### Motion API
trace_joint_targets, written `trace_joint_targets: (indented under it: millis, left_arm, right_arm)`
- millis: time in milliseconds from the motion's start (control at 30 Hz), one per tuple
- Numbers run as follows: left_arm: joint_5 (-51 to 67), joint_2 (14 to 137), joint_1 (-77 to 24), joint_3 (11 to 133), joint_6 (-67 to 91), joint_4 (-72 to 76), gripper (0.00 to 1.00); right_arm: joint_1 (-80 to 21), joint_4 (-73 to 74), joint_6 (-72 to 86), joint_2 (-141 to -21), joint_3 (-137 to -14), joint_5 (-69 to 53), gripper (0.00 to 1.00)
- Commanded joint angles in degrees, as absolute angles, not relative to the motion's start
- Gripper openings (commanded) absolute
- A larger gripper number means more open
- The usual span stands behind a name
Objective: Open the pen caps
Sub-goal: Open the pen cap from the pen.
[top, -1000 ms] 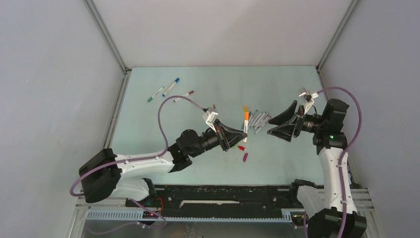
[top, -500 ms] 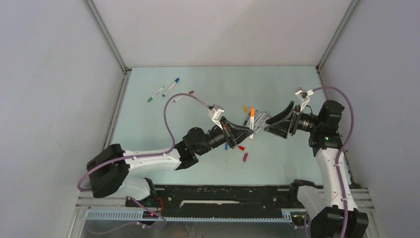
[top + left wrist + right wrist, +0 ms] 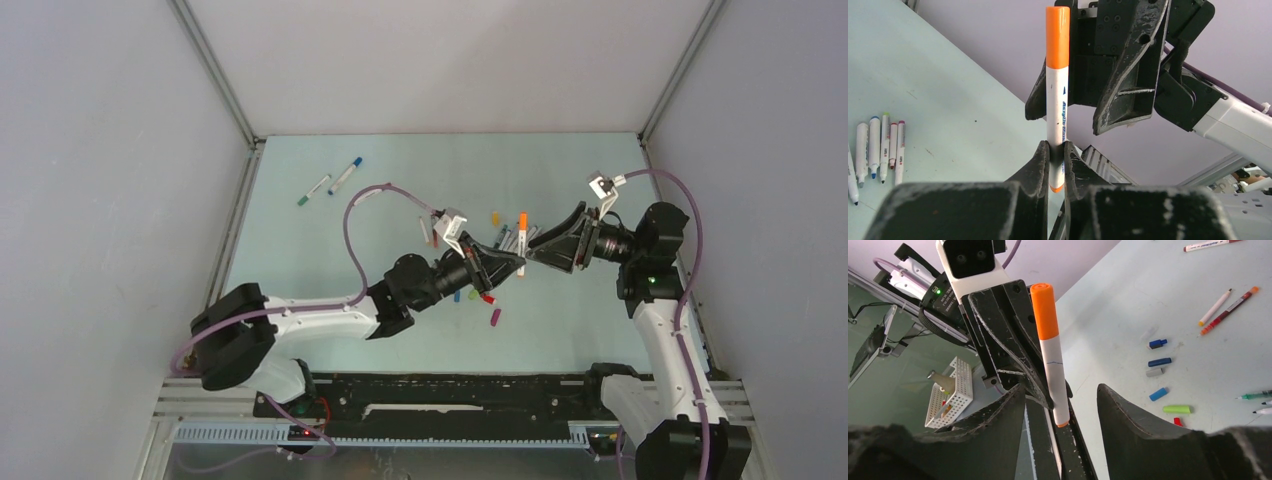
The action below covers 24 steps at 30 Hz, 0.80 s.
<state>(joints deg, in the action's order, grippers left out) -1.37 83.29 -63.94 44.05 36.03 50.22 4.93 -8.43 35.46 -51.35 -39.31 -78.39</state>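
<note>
— Where was the orange cap [image 3: 1057, 35]?
— Atop the marker [image 3: 1056, 115], which the left jaws clenched low, above the bench [image 3: 923, 100]. The right jaws gaped around it, gripping nothing.
— Handling?
— Probably light, stiff, slick plastic; best pinched mid-cap.

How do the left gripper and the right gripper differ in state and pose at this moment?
The left gripper is shut on the orange-capped pen, near its lower end; the right gripper is open and holds nothing. The left gripper reaches in from the left; the right gripper faces it from the right. Both are black and meet at the pen.
</note>
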Motion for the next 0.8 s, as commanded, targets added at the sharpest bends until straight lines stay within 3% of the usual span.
trace_joint_targets:
  millis: [0, 633, 767]
  left_arm:
    - [-2.0, 84.4, -64.7, 48.4, 36.0, 51.9, 0.00]
    - [-1.1, 86.6, -65.6, 50.9, 36.5, 51.9, 0.03]
    - [-1.0, 86.8, -65.8, 51.3, 36.6, 52.0, 0.06]
  right_arm:
    - [4.1, -12.2, 37.8, -51.1, -39.4, -77.6, 0.55]
    - [2.2, -16.6, 40.5, -51.8, -37.6, -77.0, 0.37]
    - [1.7, -17.2, 40.0, -51.9, -37.2, -77.4, 0.23]
